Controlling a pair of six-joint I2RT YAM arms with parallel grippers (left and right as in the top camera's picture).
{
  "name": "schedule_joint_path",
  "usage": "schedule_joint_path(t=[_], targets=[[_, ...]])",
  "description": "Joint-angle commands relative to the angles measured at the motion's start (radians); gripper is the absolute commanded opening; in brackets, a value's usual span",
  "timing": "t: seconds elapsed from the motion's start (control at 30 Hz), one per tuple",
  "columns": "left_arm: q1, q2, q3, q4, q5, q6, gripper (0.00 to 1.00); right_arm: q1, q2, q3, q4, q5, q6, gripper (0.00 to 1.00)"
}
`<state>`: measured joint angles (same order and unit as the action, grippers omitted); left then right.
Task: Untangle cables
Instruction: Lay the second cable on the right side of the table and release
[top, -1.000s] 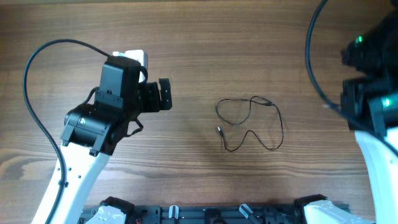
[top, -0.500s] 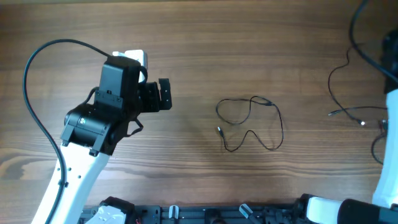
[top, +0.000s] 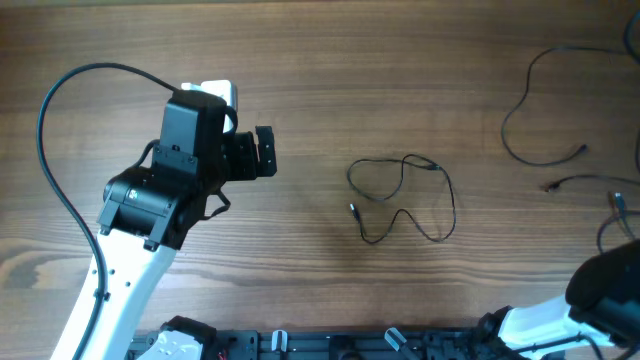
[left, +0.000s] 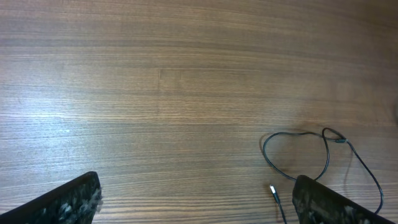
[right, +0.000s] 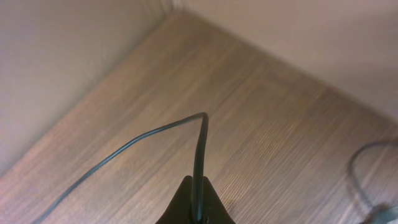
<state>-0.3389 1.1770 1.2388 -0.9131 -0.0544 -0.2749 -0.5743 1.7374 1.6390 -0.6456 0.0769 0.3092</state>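
Overhead: one cable (top: 402, 196) lies in loose loops at the centre of the table (top: 320, 60), clear of the other cables (top: 535, 110) at 2 to 3 o'clock. The left gripper (top: 265, 152) hangs at its 9 o'clock, jaws wide, likely ready to pin it.

Left wrist: that cable (left: 298, 155) sits at 4 o'clock.

Right wrist: the right gripper (right: 194, 198) is pinched on a cable (right: 155, 134), raised, seemingly to set it down and let it go.

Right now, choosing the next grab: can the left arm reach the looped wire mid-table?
Probably yes: the left gripper is open and faces the wire, with only bare table between them.
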Motion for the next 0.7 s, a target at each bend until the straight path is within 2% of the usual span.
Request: schedule_joint_path(t=[0.0, 0.13, 0.23, 0.3, 0.4, 0.43, 0.47, 0.53, 0.6, 0.67], targets=[[0.005, -0.005, 0.006, 0.002, 0.005, 0.013, 1.0, -0.014, 0.064, 0.009, 0.0, -0.074, 0.099, 0.04], [0.005, -0.005, 0.006, 0.002, 0.005, 0.013, 1.0, -0.032, 0.124, 0.008, 0.009, -0.122, 0.172, 0.04], [0.005, -0.005, 0.006, 0.002, 0.005, 0.013, 1.0, -0.041, 0.162, 0.008, 0.013, -0.151, 0.165, 0.04], [0.005, -0.005, 0.006, 0.002, 0.005, 0.013, 1.0, -0.042, 0.195, 0.008, 0.011, -0.171, 0.12, 0.13], [0.005, -0.005, 0.006, 0.002, 0.005, 0.013, 1.0, -0.042, 0.234, 0.008, 0.004, -0.209, 0.082, 0.16], [0.005, -0.005, 0.006, 0.002, 0.005, 0.013, 1.0, -0.042, 0.24, 0.008, 0.0, -0.219, 0.082, 0.26], [0.005, -0.005, 0.006, 0.002, 0.005, 0.013, 1.0, -0.042, 0.249, 0.008, -0.004, -0.23, 0.082, 0.46], [0.005, -0.005, 0.006, 0.002, 0.005, 0.013, 1.0, -0.042, 0.257, 0.008, -0.015, -0.246, 0.08, 0.73], [0.005, -0.005, 0.006, 0.002, 0.005, 0.013, 1.0, -0.042, 0.257, 0.006, -0.021, -0.27, 0.058, 0.89], [0.005, -0.005, 0.006, 0.002, 0.005, 0.013, 1.0, -0.042, 0.257, 0.006, -0.025, -0.322, 0.014, 1.0]])
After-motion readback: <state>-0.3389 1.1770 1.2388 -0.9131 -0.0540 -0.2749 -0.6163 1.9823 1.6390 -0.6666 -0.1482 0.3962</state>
